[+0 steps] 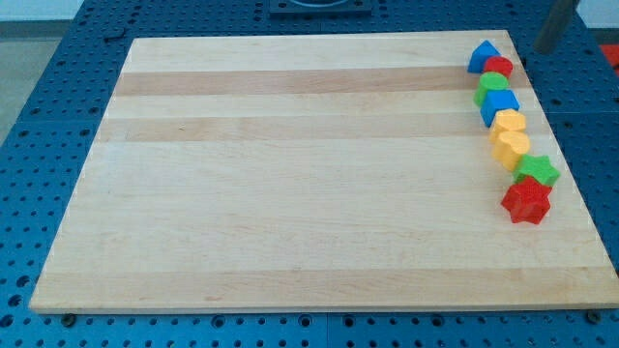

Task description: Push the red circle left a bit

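Red circle [499, 66], two blue, two green, two yellow, red star [526, 201]

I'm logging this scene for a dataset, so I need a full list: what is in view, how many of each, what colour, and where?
Board: 1, pale wood, fills most of the view.
Base: 1, blue with holes, under the board.
Blue blocks: 2, top of the right-edge column and fourth down.
Red circle: 1, second down.
Green block: 1, third down.
Yellow blocks: 2, mid column.
Green star: 1, near the column's bottom.
Red star: 1, column's bottom.
Rod: 1, dark, view's top right, off the board; my tip's end cannot be made out.
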